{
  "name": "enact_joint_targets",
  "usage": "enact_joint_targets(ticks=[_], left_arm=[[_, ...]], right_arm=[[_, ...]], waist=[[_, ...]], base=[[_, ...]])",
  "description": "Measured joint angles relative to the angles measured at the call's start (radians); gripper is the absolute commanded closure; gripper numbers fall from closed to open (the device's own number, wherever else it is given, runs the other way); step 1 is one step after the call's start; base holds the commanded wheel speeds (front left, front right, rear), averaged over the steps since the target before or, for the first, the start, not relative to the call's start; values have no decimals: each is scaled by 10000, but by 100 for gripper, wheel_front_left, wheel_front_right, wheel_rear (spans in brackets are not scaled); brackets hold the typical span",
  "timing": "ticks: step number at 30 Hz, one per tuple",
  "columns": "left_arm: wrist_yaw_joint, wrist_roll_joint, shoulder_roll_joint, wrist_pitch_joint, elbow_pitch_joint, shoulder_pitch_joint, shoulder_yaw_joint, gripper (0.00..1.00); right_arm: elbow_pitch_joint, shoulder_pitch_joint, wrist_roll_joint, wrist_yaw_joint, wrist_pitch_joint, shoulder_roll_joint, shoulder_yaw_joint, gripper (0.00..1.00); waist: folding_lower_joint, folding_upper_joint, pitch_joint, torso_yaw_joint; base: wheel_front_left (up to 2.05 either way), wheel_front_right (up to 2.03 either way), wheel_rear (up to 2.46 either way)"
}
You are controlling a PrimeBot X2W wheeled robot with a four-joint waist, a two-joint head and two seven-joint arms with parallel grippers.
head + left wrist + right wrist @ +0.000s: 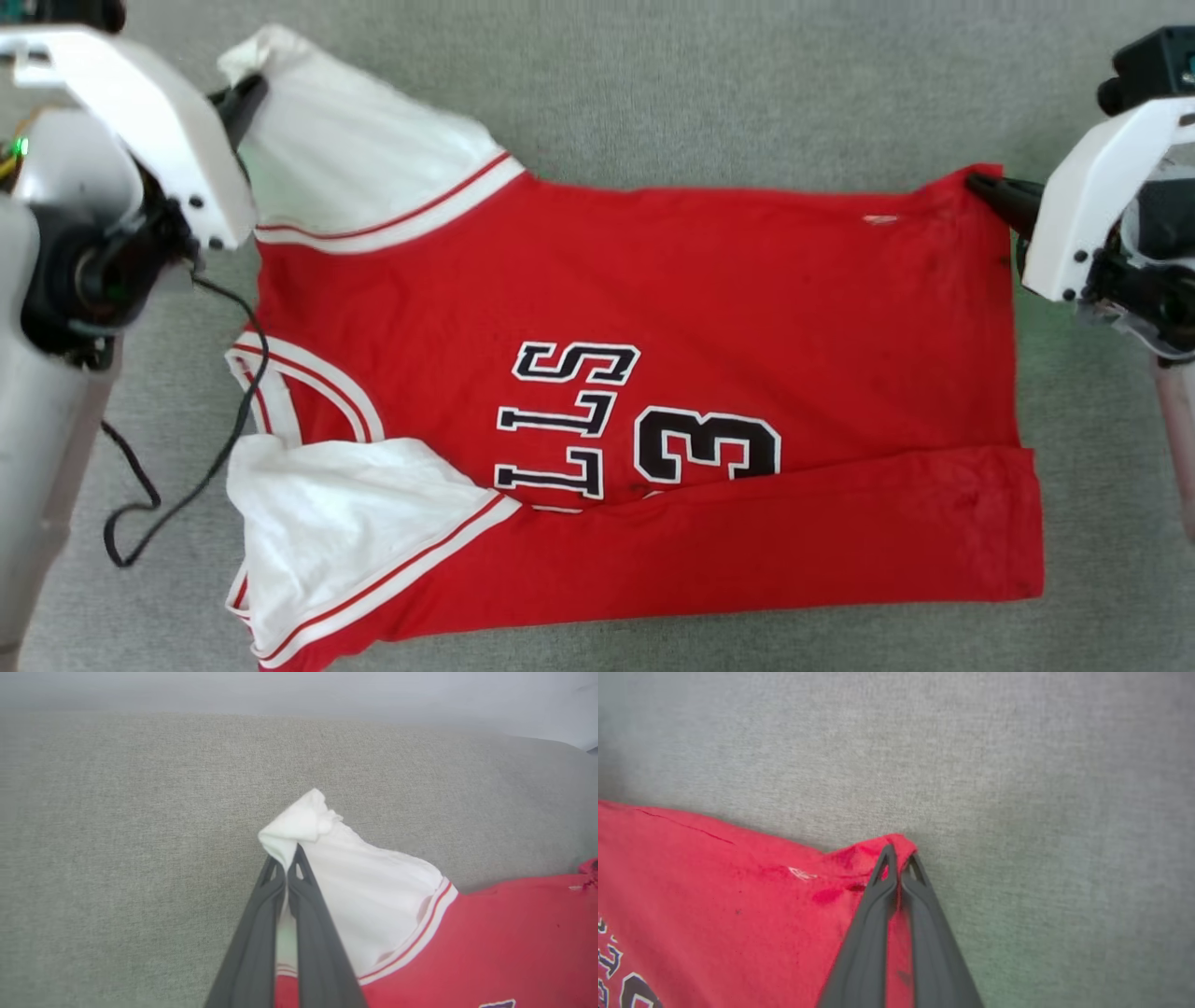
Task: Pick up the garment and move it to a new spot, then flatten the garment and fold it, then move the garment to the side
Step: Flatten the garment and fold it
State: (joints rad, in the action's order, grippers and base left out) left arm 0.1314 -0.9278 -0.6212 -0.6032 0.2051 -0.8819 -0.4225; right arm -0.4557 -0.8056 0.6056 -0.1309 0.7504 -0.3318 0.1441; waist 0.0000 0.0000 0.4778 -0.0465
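Note:
The garment point(653, 308), a red jersey with white sleeves and black-white lettering, lies spread sideways on the grey fabric surface point(653, 84), its near long edge folded over. My left gripper point(245, 91) is shut on the tip of the far white sleeve point(364, 882), with cloth pinched between its dark fingers point(261, 924). At the far right, my right gripper point(990, 187) is shut on the red hem corner point(896, 844), the corner bunched between its fingers point(924, 933). In the left wrist view the left gripper point(286, 861) holds the sleeve tip slightly raised.
A black cable point(187, 485) loops down from my left arm beside the near sleeve point(355, 523). Bare grey fabric surrounds the jersey, with open room beyond its far edge point(1017, 765) and along the near side.

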Motion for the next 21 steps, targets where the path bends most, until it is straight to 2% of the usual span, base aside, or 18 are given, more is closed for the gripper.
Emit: enact_joint_targets(ticks=[5,13,21], left_arm=[[17,-334,-50,836,-364,1352,418,100],[518,-1051,-42,2134,-1298,4757,1110,100],[828,-2008,679,2665,-1383,7828,1243,100]], right_arm=[[874,1014,19,0,-453,-100,-368,100],[2034,3466,67,-2,-694,96,-895,100],[2326,5688,58,0,-984,673,-1352,100]], waist=[[0,0,-740,20],[-1,0,-1990,93],[-1,0,-2819,155]], base=[[0,0,0],[0,0,0],[0,0,0]])
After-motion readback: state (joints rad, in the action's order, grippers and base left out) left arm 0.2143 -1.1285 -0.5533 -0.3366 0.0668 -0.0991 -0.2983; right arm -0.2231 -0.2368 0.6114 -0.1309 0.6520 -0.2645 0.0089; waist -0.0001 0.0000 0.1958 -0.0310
